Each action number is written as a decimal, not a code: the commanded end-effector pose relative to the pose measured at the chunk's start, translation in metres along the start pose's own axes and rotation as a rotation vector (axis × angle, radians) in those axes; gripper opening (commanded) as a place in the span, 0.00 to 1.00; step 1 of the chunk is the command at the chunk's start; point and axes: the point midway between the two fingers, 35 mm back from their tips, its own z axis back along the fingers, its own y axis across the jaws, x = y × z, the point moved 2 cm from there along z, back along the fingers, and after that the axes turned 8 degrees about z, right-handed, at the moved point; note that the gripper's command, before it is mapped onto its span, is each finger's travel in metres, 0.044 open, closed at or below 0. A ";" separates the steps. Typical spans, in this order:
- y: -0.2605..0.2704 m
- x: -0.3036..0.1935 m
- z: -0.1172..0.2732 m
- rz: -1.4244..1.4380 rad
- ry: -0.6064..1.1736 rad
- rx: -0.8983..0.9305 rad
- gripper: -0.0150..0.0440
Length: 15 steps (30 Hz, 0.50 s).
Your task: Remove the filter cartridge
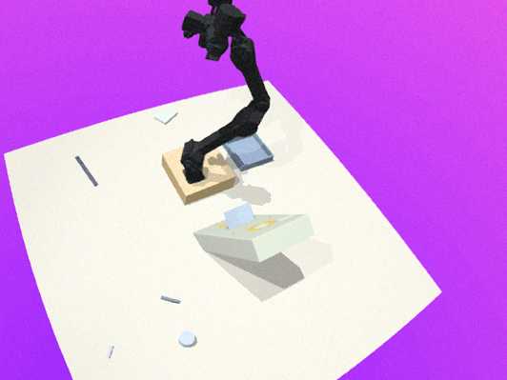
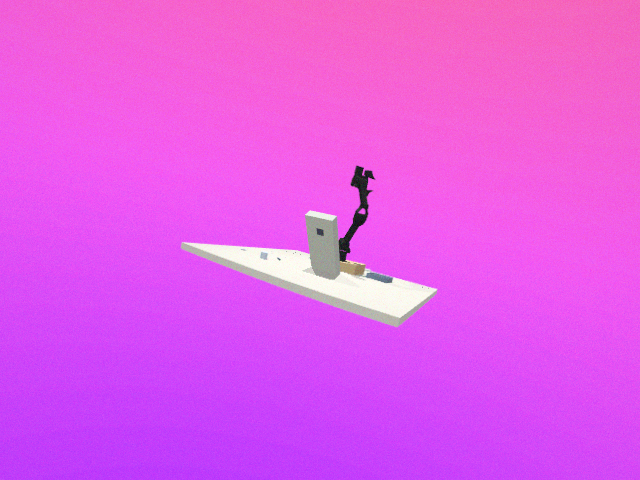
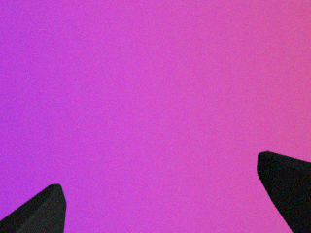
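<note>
The service panel (image 1: 283, 243) (image 2: 324, 253) is a pale grey-green slab, leaning in the top view and seen from behind in the exterior view. On its face, a whitish round with a yellow ring (image 1: 261, 225) appears to be the filter cartridge; its slots are too small to make out. A pale blue plate (image 1: 240, 216) stands up from the face beside it, hiding part of another yellow mark. The blue-grey tray (image 1: 255, 165) (image 2: 379, 277) lies on the table beyond the base, its visible floor bare. My gripper (image 3: 163, 179) is open and empty, raised high above the table, away from panel and tray.
The black arm (image 1: 256, 85) (image 2: 354, 227) rises from a tan base block (image 1: 207, 195) (image 2: 353, 267). A pale disc (image 1: 187, 338), a small bar (image 1: 170, 299) and a smaller pale piece (image 1: 109, 350) lie near the front. A dark strip (image 1: 86, 171) and a pale block (image 1: 166, 115) lie farther left.
</note>
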 end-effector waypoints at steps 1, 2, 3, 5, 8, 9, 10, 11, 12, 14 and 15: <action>0.000 0.002 0.000 0.001 -0.011 -0.001 0.89; 0.001 0.009 -0.001 0.003 -0.045 -0.005 0.84; 0.002 0.020 -0.001 0.006 -0.102 -0.010 0.80; 0.005 0.047 0.002 0.014 -0.239 -0.023 0.71; 0.010 0.087 0.013 0.026 -0.444 -0.041 0.58; 0.012 0.099 0.019 0.029 -0.513 -0.047 0.53; 0.015 0.111 0.026 0.033 -0.581 -0.052 0.49; 0.016 0.121 0.032 0.025 -0.640 -0.055 0.45; 0.018 0.131 0.039 0.018 -0.698 -0.058 0.45; 0.022 0.147 0.053 0.003 -0.806 -0.061 0.45; 0.024 0.153 0.058 -0.002 -0.848 -0.062 0.45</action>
